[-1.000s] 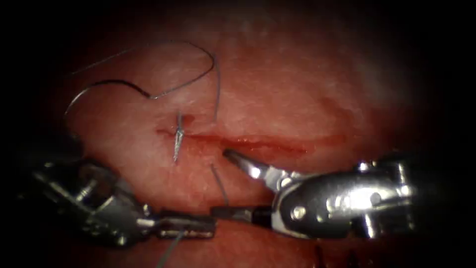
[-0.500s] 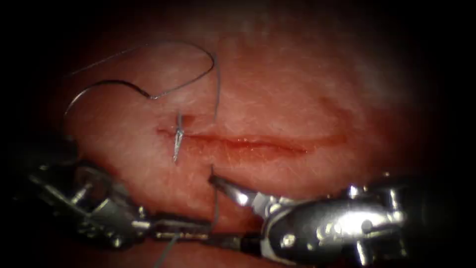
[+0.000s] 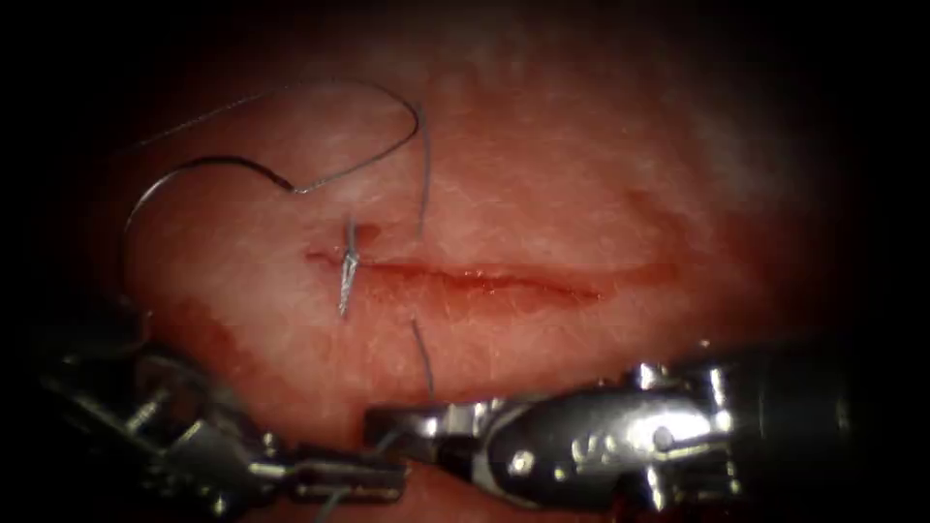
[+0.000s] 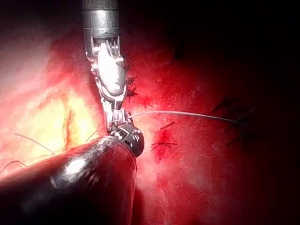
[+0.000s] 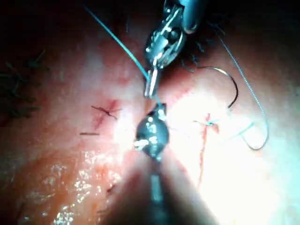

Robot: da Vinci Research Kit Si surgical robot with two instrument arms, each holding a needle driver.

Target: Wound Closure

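**Q:** Has anything moved since a second ago?

**A:** Both tools, the left one just a little downward. The right tool was up near the cut (image 3: 484, 281) with its jaws apart. It now lies low and level on the near side of the cut, pointing left, jaws together. A short strand of thread (image 3: 423, 353) rises from the tissue (image 3: 542, 184) just below the cut and runs down into those jaws, so they look clamped on it.

**Q:** And the other tool?

**A:** The left tool (image 3: 363, 478) sits beside it, tip nearly meeting tip. Its jaws are closed on thread too, with a strand trailing out beneath them.

**Q:** Where is the needle?

**A:** The needle (image 3: 184, 167) lies loose on the tissue, beyond the cut's left end. Neither tool holds it and it is not in the tissue. Thread loops from it across to the far side of the cut, right of the tied stitch at its left end.

**Q:** Which step is this?

**A:** I judge it to be thread handling, since both tools grip thread and the needle is set aside. Any next move calls for a gentle, even pull, so that the stitch does not tear the edge and the loose loop stays clear of the needle.
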